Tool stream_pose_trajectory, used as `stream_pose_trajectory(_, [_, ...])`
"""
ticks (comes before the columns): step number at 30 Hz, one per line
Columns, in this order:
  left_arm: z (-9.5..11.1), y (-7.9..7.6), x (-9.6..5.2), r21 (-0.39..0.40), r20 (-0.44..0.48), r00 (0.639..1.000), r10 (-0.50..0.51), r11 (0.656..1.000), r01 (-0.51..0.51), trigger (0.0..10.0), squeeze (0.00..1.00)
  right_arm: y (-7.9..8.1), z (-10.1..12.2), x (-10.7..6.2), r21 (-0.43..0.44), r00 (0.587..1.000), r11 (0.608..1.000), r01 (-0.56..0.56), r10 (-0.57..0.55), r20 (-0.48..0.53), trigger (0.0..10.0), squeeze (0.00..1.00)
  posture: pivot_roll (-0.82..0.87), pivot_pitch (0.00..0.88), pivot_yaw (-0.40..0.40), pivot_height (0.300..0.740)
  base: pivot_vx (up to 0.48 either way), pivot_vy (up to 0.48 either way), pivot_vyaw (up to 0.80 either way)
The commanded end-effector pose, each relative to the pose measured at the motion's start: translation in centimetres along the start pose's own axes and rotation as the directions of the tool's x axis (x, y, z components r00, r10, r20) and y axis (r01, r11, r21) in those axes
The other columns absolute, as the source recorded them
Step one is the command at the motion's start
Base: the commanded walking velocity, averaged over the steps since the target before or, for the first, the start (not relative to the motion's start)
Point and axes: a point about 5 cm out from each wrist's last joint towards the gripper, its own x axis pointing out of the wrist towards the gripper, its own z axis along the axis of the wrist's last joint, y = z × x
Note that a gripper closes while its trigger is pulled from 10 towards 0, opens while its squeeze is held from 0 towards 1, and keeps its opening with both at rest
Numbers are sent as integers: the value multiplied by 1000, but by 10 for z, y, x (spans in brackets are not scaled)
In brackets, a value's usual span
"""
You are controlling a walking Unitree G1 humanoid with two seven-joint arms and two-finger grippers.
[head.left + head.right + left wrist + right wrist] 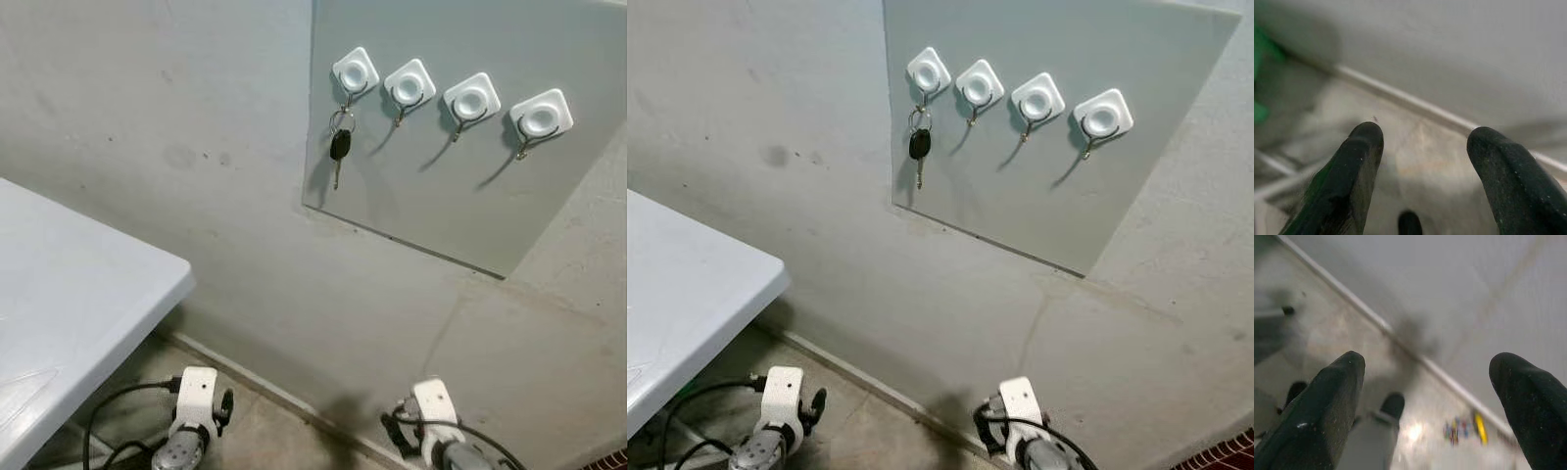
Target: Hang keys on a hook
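Keys: one black-headed key w/ metal blade on a small silver ring, hanging from leftmost of four white square wall hooks on a grey panel fixed to the concrete wall. Ring is over the wire hook; blade points straight down, free of the panel edges. Other three hooks bare. Task looks done, judging by this.

Handling, est.: light, rigid, small. Ring loose on the key, so the bunch will swing and pivot if nudged. Metal ring thin and slippery; plastic head is the better hold, pinched flat across its faces, ring left free above to slip over the wire.

Left hand: well above the floor, fingers apart, nothing between. Right hand: same, well above the wall base, fingers wide apart, nothing held.

White bench: near corner at robot's left, well below the hooks.
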Motion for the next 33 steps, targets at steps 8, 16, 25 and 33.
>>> stream_pose_trajectory(8, [-26, 5, -8, -40, -119, 992, 31, 999, -36, 10000, 0, -7, -21, -7, 41, 994, 997, 67, -63, -89, 10000, 0, -106, 0, -6, 728, 0, 0, 0])
stream_pose_trajectory(16, [-51, 18, -21, -78, -206, 975, 83, 992, -101, 10000, 0, -5, -51, -18, 36, 977, 995, 98, -89, -196, 10000, 0, -115, 0, -5, 728, 0, 0, 0])
stream_pose_trajectory(25, [-43, 23, -17, -71, -187, 978, 92, 992, -106, 10000, 0, -1, -52, -18, 20, 975, 996, 86, -80, -208, 10000, 0, -114, 0, -8, 728, 0, 0, 242])
stream_pose_trajectory(33, [-42, 22, -16, -78, -184, 979, 91, 991, -107, 10000, 0, -1, -51, -17, 13, 974, 997, 83, -78, -211, 10000, 0, -107, 0, -13, 728, 0, 0, 800])
